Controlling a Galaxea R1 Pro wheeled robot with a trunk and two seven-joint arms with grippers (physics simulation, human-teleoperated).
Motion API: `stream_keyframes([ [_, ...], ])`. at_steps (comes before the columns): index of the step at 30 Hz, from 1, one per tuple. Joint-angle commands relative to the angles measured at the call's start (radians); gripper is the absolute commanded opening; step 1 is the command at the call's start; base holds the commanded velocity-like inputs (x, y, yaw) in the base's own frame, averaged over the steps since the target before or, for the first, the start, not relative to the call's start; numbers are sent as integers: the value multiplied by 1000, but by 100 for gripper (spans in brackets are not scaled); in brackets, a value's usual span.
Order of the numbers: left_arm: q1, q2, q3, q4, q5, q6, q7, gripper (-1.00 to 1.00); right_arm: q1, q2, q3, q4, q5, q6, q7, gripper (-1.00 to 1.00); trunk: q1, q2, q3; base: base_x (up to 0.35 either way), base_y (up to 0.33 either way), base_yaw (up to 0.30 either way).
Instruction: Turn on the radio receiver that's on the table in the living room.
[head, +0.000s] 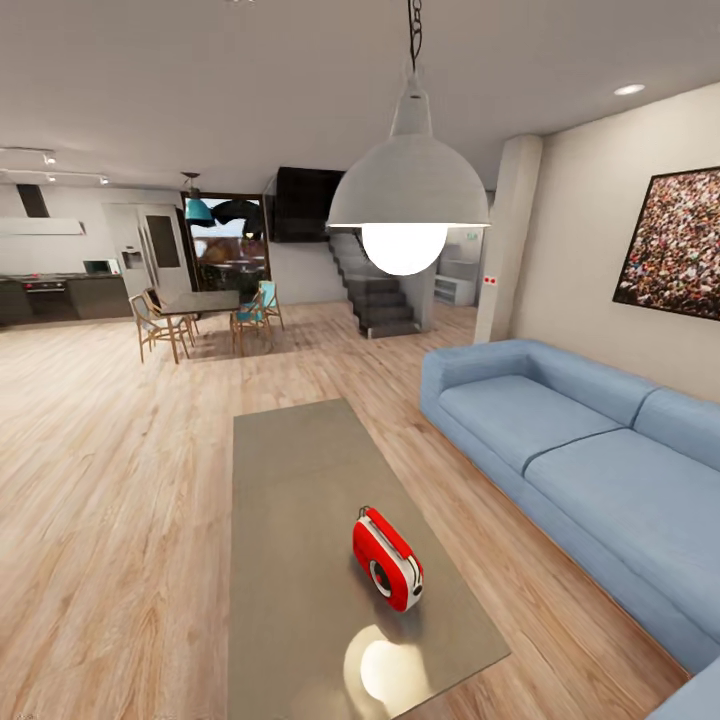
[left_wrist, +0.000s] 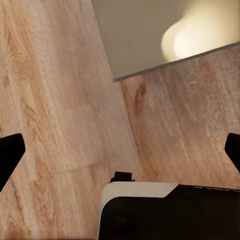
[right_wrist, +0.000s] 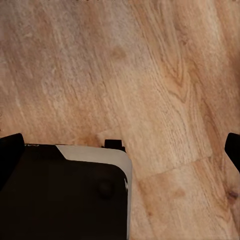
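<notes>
The radio receiver (head: 387, 558), glossy red with rounded corners, white trim and a round dial, is seen upright on the matte grey table (head: 290, 480), toward its near right corner, beside a bright lamp reflection. The left gripper (left_wrist: 120, 150) and right gripper (right_wrist: 120, 150) are held spread wide over light wood plank floor (right_wrist: 150, 75), nothing between the fingers. A blue sofa (head: 580, 450) is set along the table's right edge, under a white dome pendant lamp (head: 408, 185).
</notes>
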Motion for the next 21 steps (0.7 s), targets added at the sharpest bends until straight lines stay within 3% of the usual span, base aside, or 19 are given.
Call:
stream_keyframes([
  [1,0,0,0,0,0,0,0,100,0,0,0,0,0,0,0,100,0,0,0,0,0,278],
  [21,0,0,0,0,0,0,0,100,0,0,0,0,0,0,1,100,0,0,0,0,0,284],
])
